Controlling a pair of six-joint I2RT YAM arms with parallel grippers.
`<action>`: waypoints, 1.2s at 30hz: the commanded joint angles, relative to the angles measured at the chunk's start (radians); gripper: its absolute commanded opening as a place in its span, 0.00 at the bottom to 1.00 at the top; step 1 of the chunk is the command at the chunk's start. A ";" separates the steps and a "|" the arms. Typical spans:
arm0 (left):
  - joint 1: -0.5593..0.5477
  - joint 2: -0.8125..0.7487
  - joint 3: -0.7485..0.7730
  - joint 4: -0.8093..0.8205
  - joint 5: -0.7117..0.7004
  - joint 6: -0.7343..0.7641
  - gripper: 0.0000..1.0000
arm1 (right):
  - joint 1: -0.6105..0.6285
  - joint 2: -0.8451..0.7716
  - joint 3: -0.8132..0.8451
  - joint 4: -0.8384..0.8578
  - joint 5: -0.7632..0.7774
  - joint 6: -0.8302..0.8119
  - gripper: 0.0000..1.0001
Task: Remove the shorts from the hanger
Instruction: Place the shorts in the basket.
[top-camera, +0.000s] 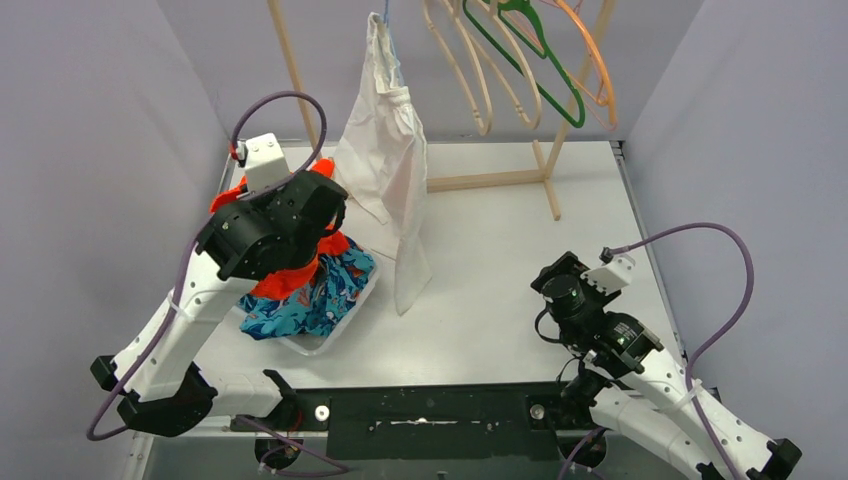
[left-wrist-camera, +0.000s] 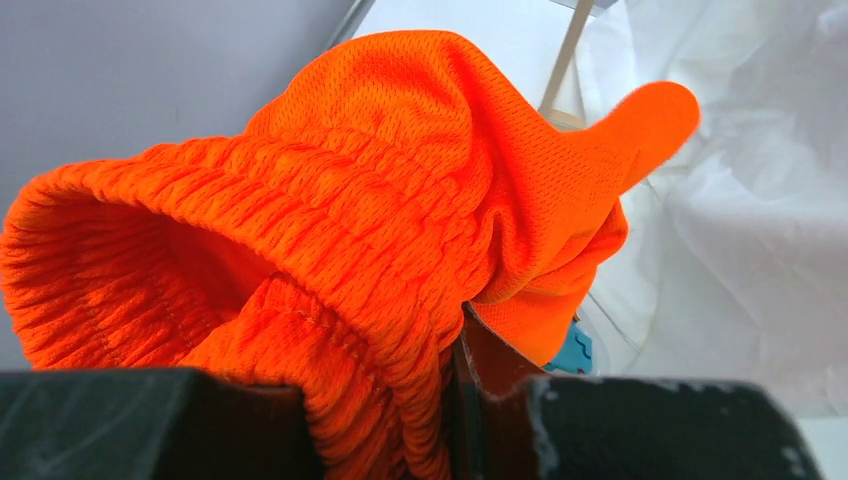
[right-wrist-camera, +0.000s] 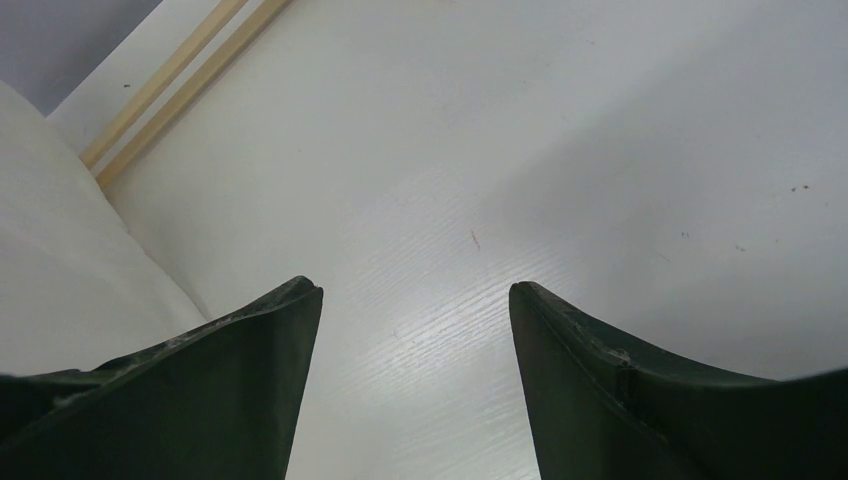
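Observation:
My left gripper (left-wrist-camera: 385, 400) is shut on the ribbed waistband of the bright orange shorts (left-wrist-camera: 380, 190). In the top view these orange shorts (top-camera: 280, 281) bunch under my left wrist, over the teal shark-print shorts (top-camera: 325, 293) lying in a white tray (top-camera: 318, 346). A white cloth (top-camera: 392, 165) hangs from a blue hanger hook (top-camera: 386, 24) on the wooden rack and reaches down to the table. My right gripper (right-wrist-camera: 415, 290) is open over bare tabletop at the right (top-camera: 560, 283), with nothing between its fingers.
Bare hangers hang on the rack at the back: beige (top-camera: 470, 75), green (top-camera: 545, 65) and orange (top-camera: 598, 60). The rack's wooden base (top-camera: 490, 180) crosses the far table. Grey walls close in on both sides.

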 joint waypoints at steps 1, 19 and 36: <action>0.072 0.038 0.104 0.008 -0.056 0.139 0.00 | 0.001 0.014 0.008 0.048 0.020 -0.007 0.70; 0.389 -0.022 -0.350 0.327 0.471 0.270 0.00 | -0.024 0.097 -0.004 0.146 -0.020 -0.105 0.71; 0.543 -0.040 -0.988 0.849 0.806 0.159 0.36 | -0.047 0.083 -0.016 0.148 -0.035 -0.156 0.75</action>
